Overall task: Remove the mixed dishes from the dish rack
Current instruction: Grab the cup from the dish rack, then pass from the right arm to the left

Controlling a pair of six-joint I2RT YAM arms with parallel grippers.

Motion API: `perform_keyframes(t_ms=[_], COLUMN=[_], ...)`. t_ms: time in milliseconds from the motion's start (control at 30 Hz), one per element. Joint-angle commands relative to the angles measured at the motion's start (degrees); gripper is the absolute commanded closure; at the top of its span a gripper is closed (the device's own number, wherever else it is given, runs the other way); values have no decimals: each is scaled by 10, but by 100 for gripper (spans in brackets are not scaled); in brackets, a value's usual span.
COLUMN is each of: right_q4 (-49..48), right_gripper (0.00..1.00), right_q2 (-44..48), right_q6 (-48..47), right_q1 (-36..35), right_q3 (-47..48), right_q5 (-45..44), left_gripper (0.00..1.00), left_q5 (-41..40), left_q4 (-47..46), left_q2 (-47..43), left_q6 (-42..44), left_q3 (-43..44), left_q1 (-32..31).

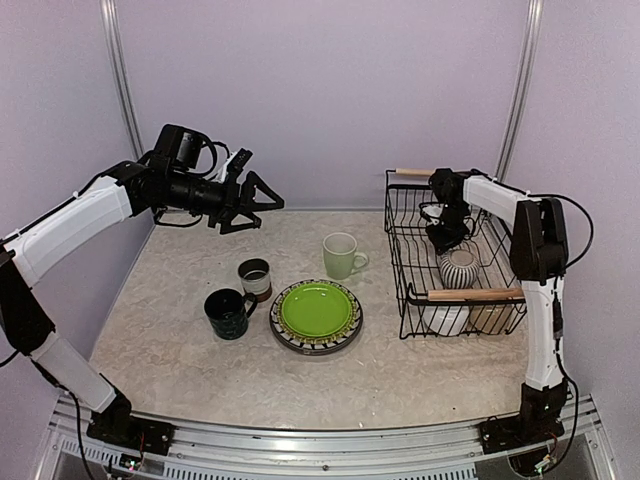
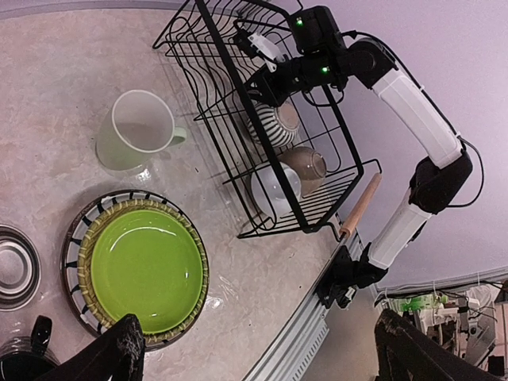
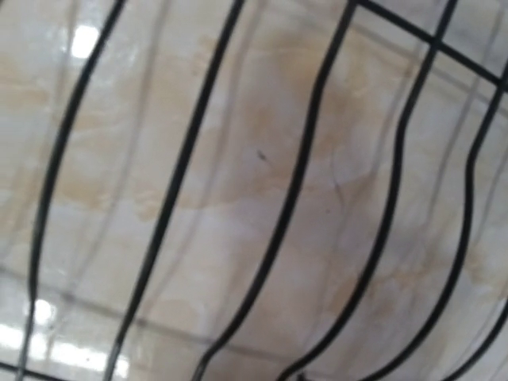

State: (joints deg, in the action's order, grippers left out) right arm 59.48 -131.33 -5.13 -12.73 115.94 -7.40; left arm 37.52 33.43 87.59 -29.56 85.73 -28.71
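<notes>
My left tool (image 1: 256, 203) hangs spread apart. My right tool (image 1: 447, 237) is down in the dish rack (image 1: 470, 294); it is nearly closed.

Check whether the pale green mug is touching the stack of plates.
Apart. The left wrist view shows a strip of bare tabletop between the base of the pale green mug and the nearest rim of the stack of plates.

Left white-and-black arm (image 1: 90, 215) is raised, forearm reaching out level toward the right. Left black two-finger gripper (image 1: 262, 205) hangs in mid-air, jaws spread wide. Right white-and-black arm (image 1: 535, 250) stands upright, forearm folded back left, and right black gripper (image 1: 445, 238) points down, jaws nearly closed.
</notes>
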Motion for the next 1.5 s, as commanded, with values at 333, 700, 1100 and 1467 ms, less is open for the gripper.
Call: perform_keyframes(t_ms=[333,700,1100,1467], right_q4=[-76,-455,-739,-814], right_gripper=[100,100,100,100], right_q2=[116,366,515,592], right_q6=[82,247,458,559], right_q1=[1,46,78,24], right_q3=[-45,-374,-558,-576], right_q5=[14,158,275,302], left_gripper=[4,4,4,4], left_q5=[5,8,59,134], left_q4=[-7,-12,-25,-50], left_q2=[-5,9,26,36], left_q6=[2,-1,-25,-59], left_q3=[-3,-7,-8,-8], left_q1=[0,0,0,15])
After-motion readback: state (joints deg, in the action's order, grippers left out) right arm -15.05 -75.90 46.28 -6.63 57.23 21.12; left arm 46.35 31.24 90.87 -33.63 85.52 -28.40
